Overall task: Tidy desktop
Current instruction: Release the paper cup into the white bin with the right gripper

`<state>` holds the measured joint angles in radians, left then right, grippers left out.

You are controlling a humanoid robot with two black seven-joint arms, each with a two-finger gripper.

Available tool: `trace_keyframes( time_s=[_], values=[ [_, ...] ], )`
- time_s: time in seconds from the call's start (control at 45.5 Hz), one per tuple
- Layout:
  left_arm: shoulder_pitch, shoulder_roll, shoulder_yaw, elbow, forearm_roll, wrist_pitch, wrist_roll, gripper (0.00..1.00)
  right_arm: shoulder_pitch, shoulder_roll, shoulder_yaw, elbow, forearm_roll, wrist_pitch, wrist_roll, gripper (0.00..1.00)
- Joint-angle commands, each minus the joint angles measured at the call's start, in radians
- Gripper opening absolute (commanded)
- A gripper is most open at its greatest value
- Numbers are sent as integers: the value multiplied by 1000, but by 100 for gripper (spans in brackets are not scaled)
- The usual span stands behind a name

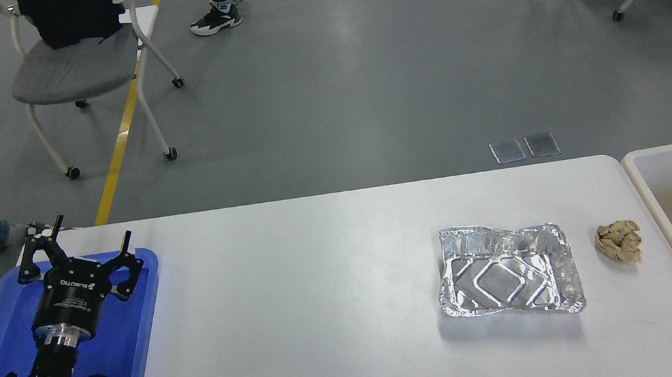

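Head view: left claw (83, 238) spread wide over blue tray (152, 359), right claw unseen; foil tray (508, 272) and paper wad (620, 241) on bench (301, 305) beside bin (664, 206); thin foil likely crumples under a hard pinch

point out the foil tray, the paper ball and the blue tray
foil tray (507, 272), head view, on its embossed bottom
paper ball (619, 241), head view, on its middle
blue tray (146, 267), head view, on its far right rim
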<state>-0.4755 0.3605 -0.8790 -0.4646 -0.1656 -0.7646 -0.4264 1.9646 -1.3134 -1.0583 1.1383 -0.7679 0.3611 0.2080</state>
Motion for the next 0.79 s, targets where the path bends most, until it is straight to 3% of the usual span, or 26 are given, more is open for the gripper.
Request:
trace_keyframes(
  time_s=[0.0, 0.351, 0.769],
  values=[
    [0, 0, 0, 0, 0, 1, 0, 99, -372, 109, 174, -205, 189, -117, 1, 0],
    [0, 0, 0, 0, 0, 1, 0, 99, -941, 302, 616, -621, 237, -142, 1, 0],
    [0, 0, 0, 1, 0, 1, 0, 99, -1162, 497, 704, -808, 338, -266, -1, 0]
  ],
)
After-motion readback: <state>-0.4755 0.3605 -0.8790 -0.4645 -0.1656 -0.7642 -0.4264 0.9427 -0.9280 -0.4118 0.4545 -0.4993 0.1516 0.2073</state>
